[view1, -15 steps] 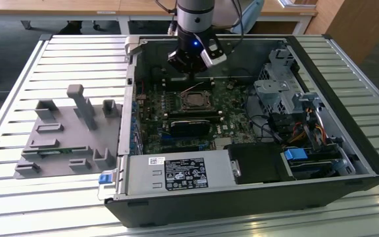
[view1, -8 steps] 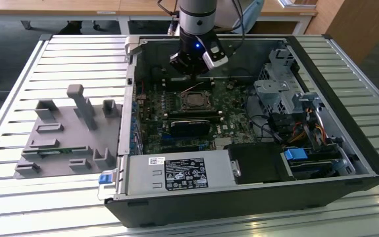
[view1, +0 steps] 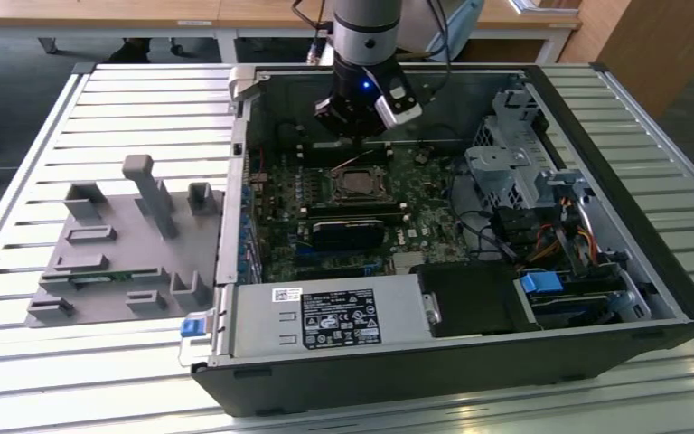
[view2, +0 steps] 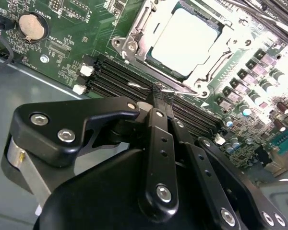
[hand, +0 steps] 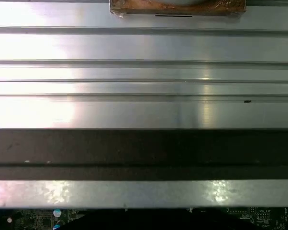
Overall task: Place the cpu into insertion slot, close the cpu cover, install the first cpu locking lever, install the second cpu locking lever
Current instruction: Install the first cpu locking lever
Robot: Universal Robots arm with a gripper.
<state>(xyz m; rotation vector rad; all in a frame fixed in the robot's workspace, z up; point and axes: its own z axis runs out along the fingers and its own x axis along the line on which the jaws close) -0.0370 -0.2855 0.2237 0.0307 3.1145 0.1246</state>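
The cpu [view2: 185, 40] lies flat in the insertion slot [view1: 357, 186] on the green motherboard [view2: 72, 43]. Its silver top shows through the window of the cpu cover [view2: 134, 29], which lies closed over it. My gripper [view2: 162, 96] is shut, its black fingertips [view2: 156, 103] meeting at a thin wire locking lever [view2: 137, 85] beside the socket, next to the long black memory slots [view2: 115, 79]. The wire is not pinched, at most touched. In the exterior view the gripper [view1: 361, 136] hangs just behind the socket inside the open case.
The open computer case [view1: 636, 208] lies on a slatted metal table [hand: 144, 48]. A grey fixture [view1: 130, 244] stands at the exterior view's left. A power supply [view1: 323, 316] fills the case's near side; drive cages and cables [view1: 528, 181] crowd the exterior view's right.
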